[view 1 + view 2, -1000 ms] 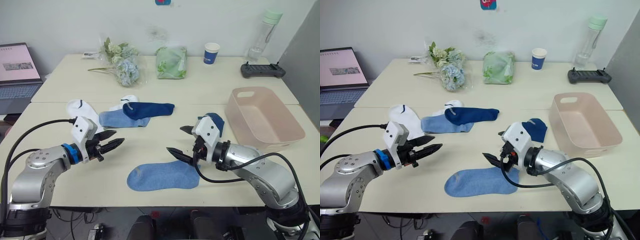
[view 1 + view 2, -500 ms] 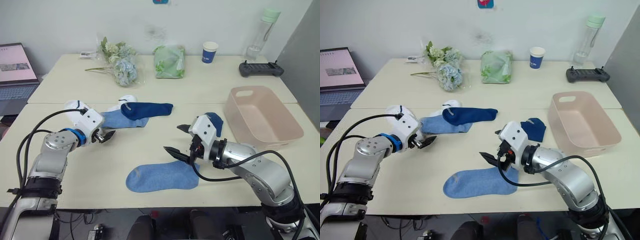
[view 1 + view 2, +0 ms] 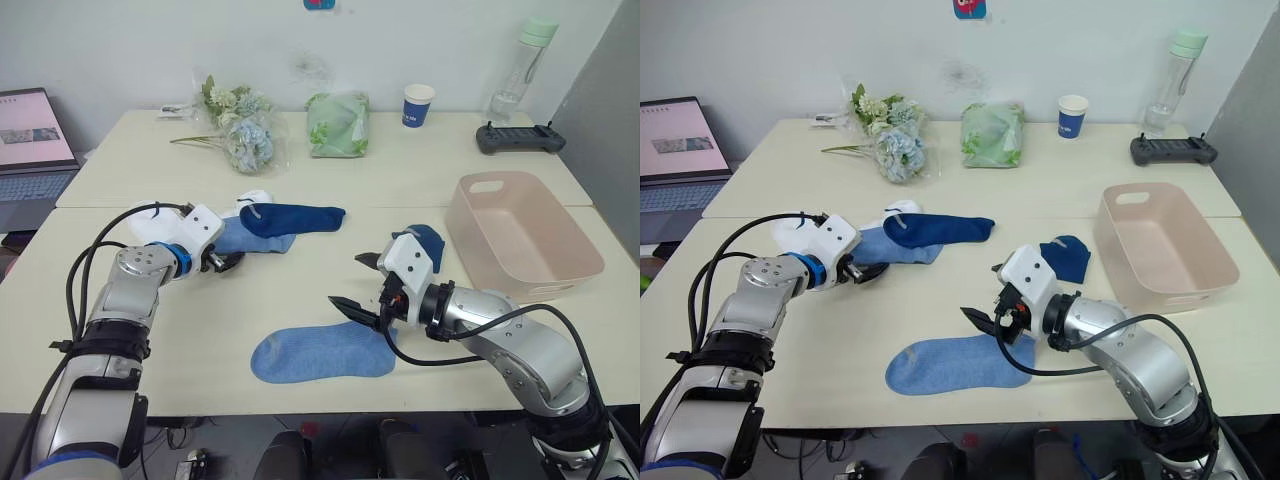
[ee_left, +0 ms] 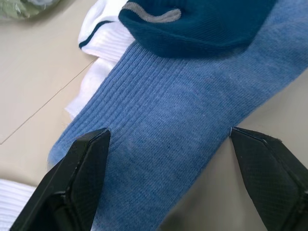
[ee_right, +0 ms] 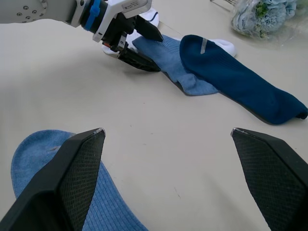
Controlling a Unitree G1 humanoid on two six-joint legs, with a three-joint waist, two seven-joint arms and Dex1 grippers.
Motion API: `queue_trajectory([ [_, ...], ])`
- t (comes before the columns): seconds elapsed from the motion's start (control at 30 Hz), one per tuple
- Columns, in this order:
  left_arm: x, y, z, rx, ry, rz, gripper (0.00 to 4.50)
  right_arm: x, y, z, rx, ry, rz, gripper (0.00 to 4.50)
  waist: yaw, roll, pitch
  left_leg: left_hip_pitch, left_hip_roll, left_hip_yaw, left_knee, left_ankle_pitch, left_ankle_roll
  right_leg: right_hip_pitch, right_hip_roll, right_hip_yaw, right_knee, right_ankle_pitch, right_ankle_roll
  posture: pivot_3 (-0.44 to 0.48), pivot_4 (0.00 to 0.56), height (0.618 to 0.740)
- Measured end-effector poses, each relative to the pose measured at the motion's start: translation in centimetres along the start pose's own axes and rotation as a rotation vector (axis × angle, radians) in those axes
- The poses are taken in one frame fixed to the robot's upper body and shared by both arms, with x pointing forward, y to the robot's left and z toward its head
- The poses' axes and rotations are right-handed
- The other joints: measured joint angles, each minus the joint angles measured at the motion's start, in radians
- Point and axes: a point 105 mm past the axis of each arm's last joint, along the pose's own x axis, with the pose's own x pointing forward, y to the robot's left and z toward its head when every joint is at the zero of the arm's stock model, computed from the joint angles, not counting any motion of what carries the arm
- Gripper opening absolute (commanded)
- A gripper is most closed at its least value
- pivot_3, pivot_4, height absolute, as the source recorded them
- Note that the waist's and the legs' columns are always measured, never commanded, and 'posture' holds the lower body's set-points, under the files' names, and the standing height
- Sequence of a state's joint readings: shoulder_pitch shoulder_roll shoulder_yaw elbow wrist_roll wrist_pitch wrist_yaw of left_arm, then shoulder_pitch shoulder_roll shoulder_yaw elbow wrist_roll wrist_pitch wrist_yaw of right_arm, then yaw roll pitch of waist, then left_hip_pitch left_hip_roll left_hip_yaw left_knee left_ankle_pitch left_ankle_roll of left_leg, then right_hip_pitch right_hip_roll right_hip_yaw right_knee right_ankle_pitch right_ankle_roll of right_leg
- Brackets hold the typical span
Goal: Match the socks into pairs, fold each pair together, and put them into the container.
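My left gripper (image 3: pixel 228 260) is open at the cuff end of a light blue sock (image 4: pixel 163 144), its fingers on either side of it. A navy sock (image 3: pixel 295 217) lies across that sock's far end. White socks (image 3: pixel 158 228) peek out behind the gripper and beside the navy sock's toe end. A second light blue sock (image 3: pixel 320 352) lies flat near the front edge. My right gripper (image 3: pixel 347 280) hovers open above its cuff end, holding nothing. Another navy sock (image 3: pixel 427 242) lies behind that arm. The pink container (image 3: pixel 525 235) stands at the right.
Along the back of the table are a flower bunch (image 3: pixel 235 120), a green bag (image 3: pixel 338 125), a blue-and-white paper cup (image 3: pixel 418 105), a clear bottle (image 3: pixel 525 65) and a black controller (image 3: pixel 520 138). A laptop (image 3: pixel 35 140) sits at the far left.
My left gripper has swung away from the front of the table to the sock pile and now straddles the light blue sock's cuff. The right arm has barely moved.
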State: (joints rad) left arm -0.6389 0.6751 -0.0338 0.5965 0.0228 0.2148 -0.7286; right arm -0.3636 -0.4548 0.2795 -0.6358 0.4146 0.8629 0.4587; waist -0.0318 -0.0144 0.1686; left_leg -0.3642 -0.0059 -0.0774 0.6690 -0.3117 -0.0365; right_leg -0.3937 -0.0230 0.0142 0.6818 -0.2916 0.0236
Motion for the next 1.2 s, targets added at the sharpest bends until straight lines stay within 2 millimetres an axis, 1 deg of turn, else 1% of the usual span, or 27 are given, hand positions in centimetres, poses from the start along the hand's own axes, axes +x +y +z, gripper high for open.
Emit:
queue_trajectory([
  [0.37, 0.4, -0.5, -0.4, -0.105, 0.035, -0.02, 0.02, 0.0, 0.0, 0.0, 0.0, 0.0, -0.002, 4.5, -0.001, 0.0, 0.0, 0.001, 0.0, -0.001, 0.001, 0.0, 0.0, 0.002, 0.0, 0.001, 0.0, 0.0, 0.0, 0.0, 0.15, 0.74],
  [0.57, 0.0, 0.0, -0.5, -0.17, 0.026, 0.005, 0.02, 0.0, 0.1, 0.1, -0.002, -0.002, -0.001, 4.5, -0.001, 0.0, 0.0, 0.0, 0.0, -0.001, 0.001, 0.0, 0.0, 0.001, 0.0, 0.001, -0.001, 0.0, 0.0, 0.0, 0.15, 0.74],
  [0.73, -0.8, -0.5, 0.0, -0.213, -0.001, -0.005, 0.02, 0.0, 0.1, 0.1, 0.0, -0.003, -0.001, 4.5, 0.0, 0.0, 0.0, -0.001, 0.0, -0.001, 0.001, 0.0, 0.0, 0.0, -0.001, 0.002, -0.002, 0.0, 0.0, 0.0, 0.15, 0.74],
  [0.87, -1.6, -2.3, 1.1, -0.218, -0.04, -0.053, 0.02, -0.1, 0.1, 0.0, 0.003, -0.001, -0.002, 4.5, 0.001, 0.0, 0.0, -0.002, 0.0, -0.001, 0.001, 0.0, 0.0, 0.0, -0.001, 0.003, -0.002, 0.0, 0.0, 0.0, 0.15, 0.74],
  [1.0, -2.1, -4.6, 3.0, -0.226, -0.096, -0.114, 0.02, -0.1, 0.2, -0.2, 0.009, 0.004, -0.001, 4.5, 0.002, 0.0, 0.0, -0.001, 0.0, -0.001, 0.001, 0.0, -0.001, 0.001, -0.001, 0.002, -0.002, 0.0, 0.0, 0.0, 0.15, 0.74],
  [1.2, -2.9, -6.7, 6.0, -0.202, -0.171, -0.186, 0.02, -0.2, 0.2, -0.3, 0.008, 0.007, 0.001, 4.5, 0.002, 0.0, 0.0, -0.001, 0.0, -0.001, 0.001, 0.0, -0.001, 0.001, -0.001, 0.002, -0.002, 0.0, 0.0, 0.0, 0.15, 0.74],
])
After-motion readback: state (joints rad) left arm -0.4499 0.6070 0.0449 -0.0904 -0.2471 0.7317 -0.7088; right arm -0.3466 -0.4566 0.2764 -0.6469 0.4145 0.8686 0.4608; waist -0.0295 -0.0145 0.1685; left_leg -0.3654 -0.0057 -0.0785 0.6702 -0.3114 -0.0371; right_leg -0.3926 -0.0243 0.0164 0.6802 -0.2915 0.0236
